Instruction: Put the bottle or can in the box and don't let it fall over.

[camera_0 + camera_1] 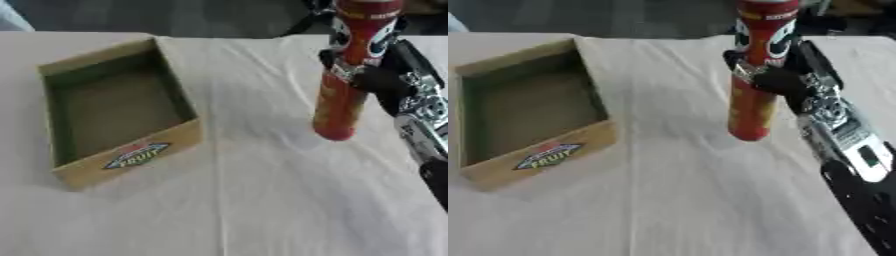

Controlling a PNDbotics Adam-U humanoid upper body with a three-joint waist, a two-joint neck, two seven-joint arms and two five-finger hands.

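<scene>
**Can in hand, box not yet loaded**

Can [348, 75] placement is at the carry stage. We hold the tall red can upright in our right hand [785, 80], fingers curled round its middle from the right side. Its base hangs at or just above the white cloth [262, 200]; we cannot tell whether it touches. The can is well to the right of the box [118, 112], which sits open and holds nothing that we can see.

Remaining, as we judge it: move the can left over the box, lower it onto the box floor, and let go only once it stands steady. The can is tall and narrow, so it may tip easily on release.

Our left hand is out of sight in both views.

Markings: the box front carries a label reading "FRUIT". The can shows yellow lettering down its side, which we cannot read.
</scene>
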